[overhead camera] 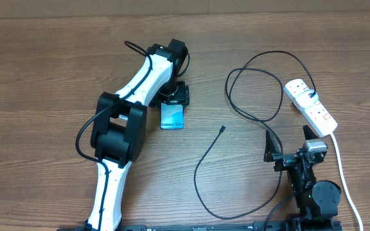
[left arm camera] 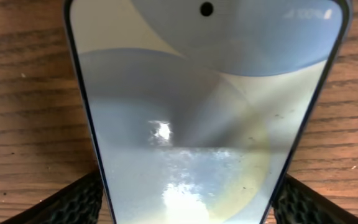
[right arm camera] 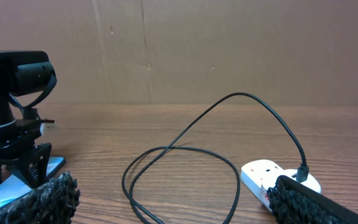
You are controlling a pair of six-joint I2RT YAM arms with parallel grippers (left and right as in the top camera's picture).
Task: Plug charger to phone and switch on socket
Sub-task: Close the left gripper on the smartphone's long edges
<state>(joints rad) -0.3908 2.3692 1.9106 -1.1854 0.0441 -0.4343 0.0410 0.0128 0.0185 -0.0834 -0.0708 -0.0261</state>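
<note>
The phone (overhead camera: 172,117) lies flat on the table, its blue screen up, and it fills the left wrist view (left arm camera: 197,112). My left gripper (overhead camera: 174,97) is down over the phone's far end. Its black fingers (left arm camera: 73,202) press against the phone's two long edges, so it is shut on it. The charger's thin black cable (overhead camera: 262,96) loops across the table. Its connector tip (overhead camera: 223,128) lies free to the right of the phone, and its plug (overhead camera: 311,95) sits in the white socket (overhead camera: 313,109). My right gripper (overhead camera: 290,142) stands open near the table's front, holding nothing (right arm camera: 179,208).
A thick white cord (overhead camera: 342,167) runs from the socket toward the front edge, just right of my right arm. In the right wrist view the cable loop (right arm camera: 185,155) lies ahead, with the socket (right arm camera: 272,174) at the right.
</note>
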